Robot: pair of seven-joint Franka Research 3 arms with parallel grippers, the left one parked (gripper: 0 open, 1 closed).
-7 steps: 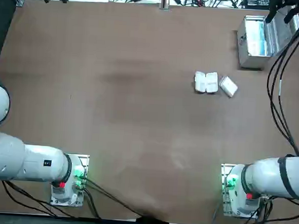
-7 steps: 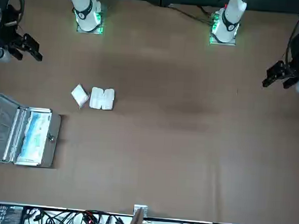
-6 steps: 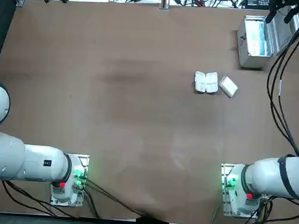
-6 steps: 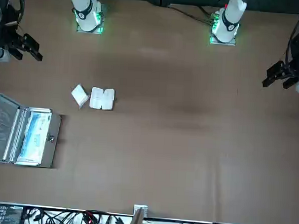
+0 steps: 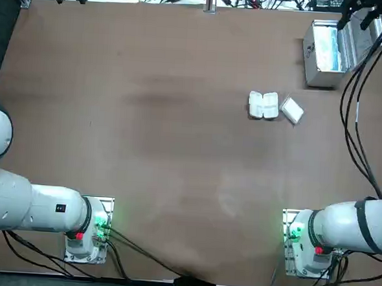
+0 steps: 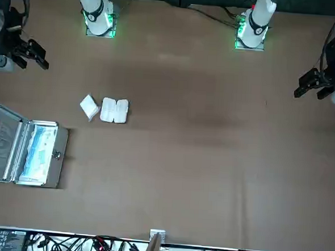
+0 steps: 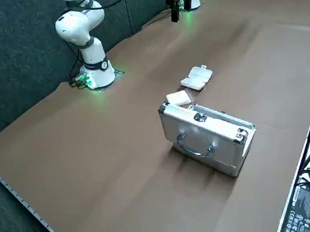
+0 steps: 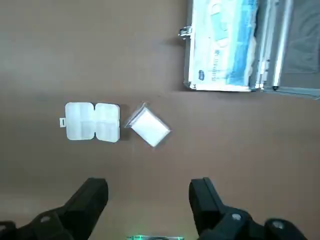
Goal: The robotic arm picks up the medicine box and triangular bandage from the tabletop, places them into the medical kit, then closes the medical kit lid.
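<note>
A matt brown bench carries a ribbed, shiny silver metal medical kit with grey lining. The medicine box looks like smooth white plastic. The triangular bandage packet is white and slightly glossy.

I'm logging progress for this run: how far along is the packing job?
Nothing is packed yet. The medicine box and triangular bandage lie side by side on the table, apart from the medical kit, which stands open. The right gripper hovers high above them, fingers open and empty. Both picks, both placements and closing the lid remain.
</note>
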